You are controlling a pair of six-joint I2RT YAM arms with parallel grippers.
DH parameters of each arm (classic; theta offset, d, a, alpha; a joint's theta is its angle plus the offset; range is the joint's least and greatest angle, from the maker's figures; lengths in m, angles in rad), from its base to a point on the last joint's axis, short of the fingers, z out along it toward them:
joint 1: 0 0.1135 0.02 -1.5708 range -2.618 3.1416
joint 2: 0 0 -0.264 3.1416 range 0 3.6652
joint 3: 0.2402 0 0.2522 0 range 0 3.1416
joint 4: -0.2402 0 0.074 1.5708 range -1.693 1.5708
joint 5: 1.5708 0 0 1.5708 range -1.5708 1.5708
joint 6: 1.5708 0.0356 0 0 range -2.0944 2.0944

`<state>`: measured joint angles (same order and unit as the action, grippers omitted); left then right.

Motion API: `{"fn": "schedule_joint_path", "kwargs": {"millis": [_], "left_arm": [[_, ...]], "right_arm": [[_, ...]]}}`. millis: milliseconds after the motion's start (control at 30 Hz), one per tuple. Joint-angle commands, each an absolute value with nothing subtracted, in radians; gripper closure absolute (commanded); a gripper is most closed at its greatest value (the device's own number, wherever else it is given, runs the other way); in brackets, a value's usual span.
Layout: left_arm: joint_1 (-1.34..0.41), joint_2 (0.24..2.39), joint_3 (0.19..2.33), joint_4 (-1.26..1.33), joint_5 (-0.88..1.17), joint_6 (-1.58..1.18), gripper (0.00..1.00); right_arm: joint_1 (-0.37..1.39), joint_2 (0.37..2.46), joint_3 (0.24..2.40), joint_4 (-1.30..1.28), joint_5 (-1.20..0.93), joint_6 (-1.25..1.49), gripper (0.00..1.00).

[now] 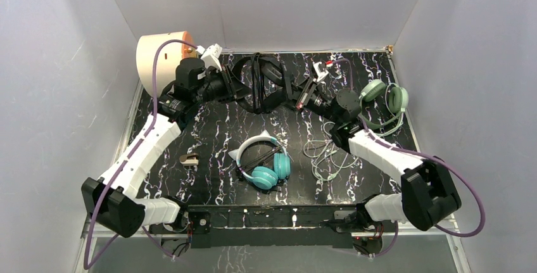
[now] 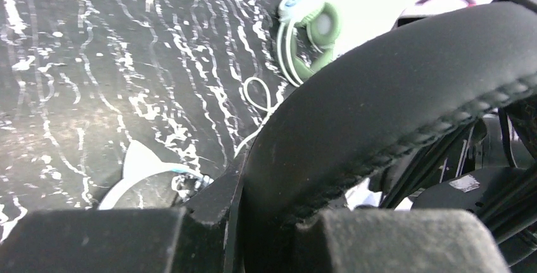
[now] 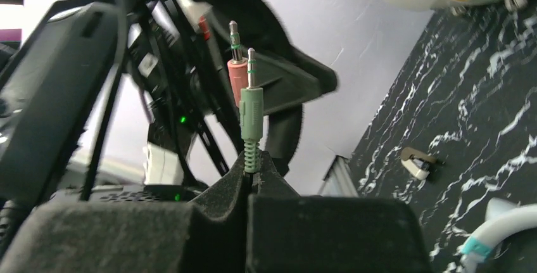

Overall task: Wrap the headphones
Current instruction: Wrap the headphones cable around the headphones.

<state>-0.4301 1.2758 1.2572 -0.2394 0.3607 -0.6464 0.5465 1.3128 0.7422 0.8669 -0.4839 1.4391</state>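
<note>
Black headphones (image 1: 261,86): far centre, held up between both grippers.
Hidden: cups mostly behind the arms; cord lost against the dark table (image 1: 209,127).
Axis: band (image 2: 392,95) seems to arc far-to-near; unsure.
Left gripper (image 2: 244,235): clamped on band.
Right gripper (image 3: 247,206): pinched on cord under upright green plug (image 3: 251,118).
Around: teal set (image 1: 263,159) near centre; green set (image 1: 383,99) far right.

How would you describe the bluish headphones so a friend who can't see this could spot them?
On the black marbled table, go to the near middle, just ahead of the mounting bar at the front edge. The teal headset lies there. Unlike the black pair lifted at the back and the sage-green pair at far right, it has a white cat-ear band.
</note>
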Motion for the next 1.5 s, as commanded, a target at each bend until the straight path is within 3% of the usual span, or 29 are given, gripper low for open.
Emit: {"fn": "schedule_joint_path", "kwargs": {"millis": [0, 167, 433, 733, 800, 900, 1133, 1467], "left_arm": [[-0.433, 1.158, 1.211, -0.108, 0.635, -0.715, 1.00], [-0.433, 1.170, 1.191, -0.056, 0.662, -0.750, 1.00], [-0.433, 1.192, 1.220, -0.197, 0.538, -0.785, 1.00], [-0.433, 1.253, 1.175, -0.143, 0.728, -0.842, 1.00], [-0.433, 1.242, 1.133, -0.074, 0.750, -0.886, 1.00], [-0.431, 1.195, 1.002, 0.260, 0.791, -1.058, 1.00], [-0.427, 1.244, 0.877, 0.739, 0.857, -1.339, 1.00], [-0.426, 1.241, 0.861, 0.840, 0.806, -1.345, 1.00]], "right_arm": [[0.529, 1.244, 0.849, 0.871, -0.594, 1.137, 1.00], [0.532, 1.242, 0.927, 0.849, -0.681, 1.099, 1.00], [0.537, 1.222, 0.933, 0.885, -0.695, 1.088, 0.97], [0.540, 1.272, 1.029, 0.711, -0.721, 1.016, 0.95], [0.540, 1.248, 1.024, 0.659, -0.670, 1.000, 0.95], [0.540, 1.205, 1.059, 0.453, -0.528, 1.000, 0.94], [0.560, 1.206, 1.197, 0.272, -0.468, 1.001, 0.94], [0.588, 1.186, 1.227, 0.234, -0.352, 1.021, 0.93]]}}
